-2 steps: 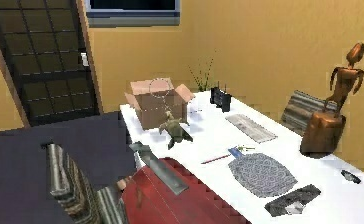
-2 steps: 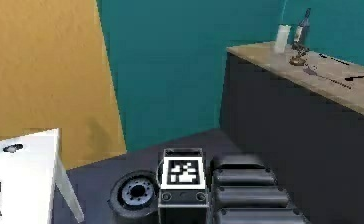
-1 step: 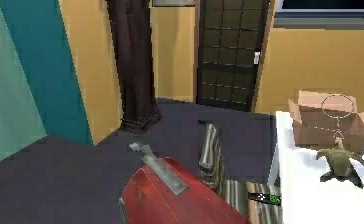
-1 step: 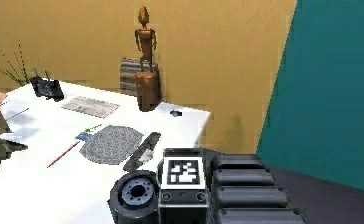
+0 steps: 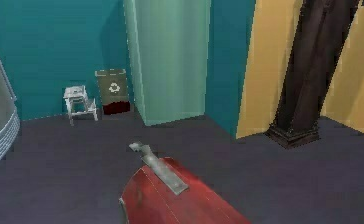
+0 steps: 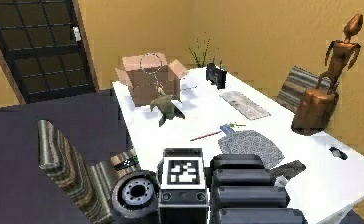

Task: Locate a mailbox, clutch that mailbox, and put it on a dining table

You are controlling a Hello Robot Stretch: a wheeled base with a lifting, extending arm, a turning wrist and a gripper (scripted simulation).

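Gripper (image 6: 135,192): dark round body low in the arm side view, left of the white marker square (image 6: 185,170) at the end of the arm (image 6: 240,195); its far end and fingers cannot be made out, so finger spacing cannot be told, nor whether anything is held.

Mailbox (image 5: 175,195): red rounded body with a grey bar on top, at the bottom centre of the forward view, above dark floor; its position relative to the gripper cannot be determined.

Dining table (image 6: 290,130): white top, extending beyond the gripper and to its right in the arm side view; the gripper sits at the near edge.

Items on the table, by position from the gripper:
- dark figurine (image 6: 167,108): directly beyond, nearest;
- open cardboard box (image 6: 150,72): farther beyond, behind the figurine;
- potted plant (image 6: 200,52): at the far end, right of the box;
- pencil (image 6: 205,134): beyond and to the right, near;
- grey cloth (image 6: 252,145): to the right, just past the pencil;
- flat grey slab (image 6: 242,104): beyond the cloth;
- wooden statue (image 6: 325,85): well to the right, upright.

Striped chair (image 6: 65,160): just left of the gripper, beside the table; dark door (image 6: 40,45): far beyond it, to the left.

Forward view, past the mailbox: white stool (image 5: 80,102) and recycling bin (image 5: 112,90) against the teal wall; tall dark pillar at the right.
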